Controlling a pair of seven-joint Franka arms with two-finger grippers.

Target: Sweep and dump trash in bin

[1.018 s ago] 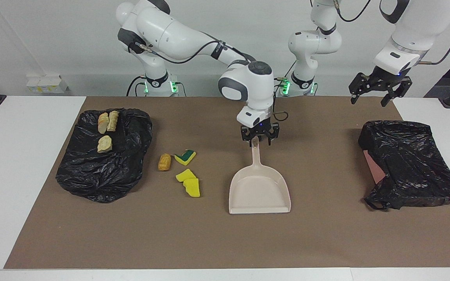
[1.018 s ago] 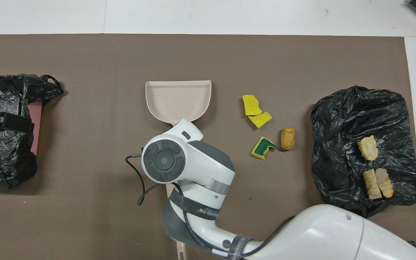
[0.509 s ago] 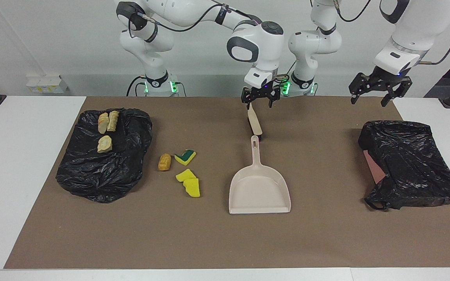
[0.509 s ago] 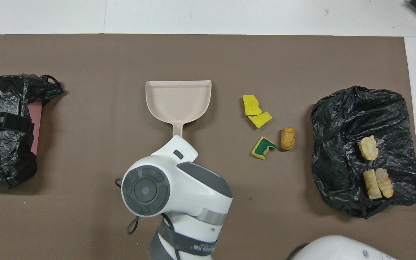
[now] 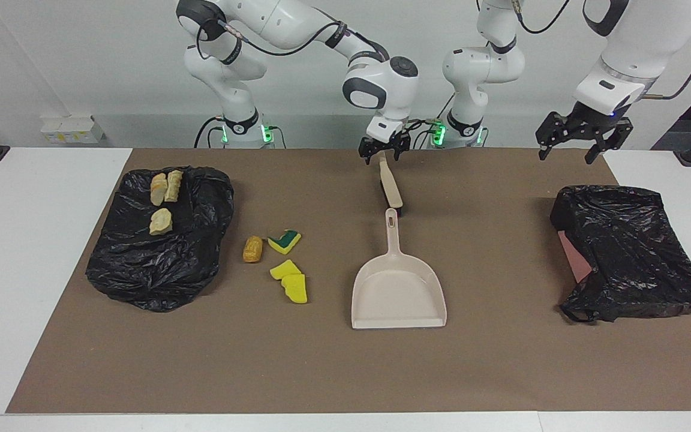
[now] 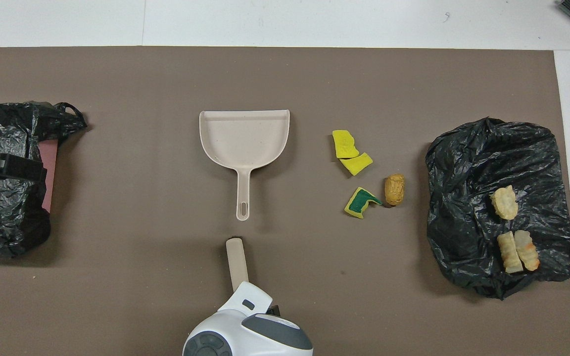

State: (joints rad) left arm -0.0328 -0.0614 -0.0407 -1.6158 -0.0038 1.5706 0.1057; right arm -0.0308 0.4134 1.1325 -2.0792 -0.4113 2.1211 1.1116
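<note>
Both open grippers hold nothing: right gripper (image 5: 384,151) above the brush (image 5: 390,189) beside the dustpan (image 5: 398,292); left gripper (image 5: 583,139) waits. A misaligned grab could knock that brush away.

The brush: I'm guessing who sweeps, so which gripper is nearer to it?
Right. The right gripper hangs open just over the brush handle's end nearest the robots. The left gripper waits, open, up at the left arm's end of the table above the black bag.

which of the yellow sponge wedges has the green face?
The sponge wedge lying beside the orange bread chunk, nearest the robots of the three. The other two wedges are plain yellow and touch each other.
</note>
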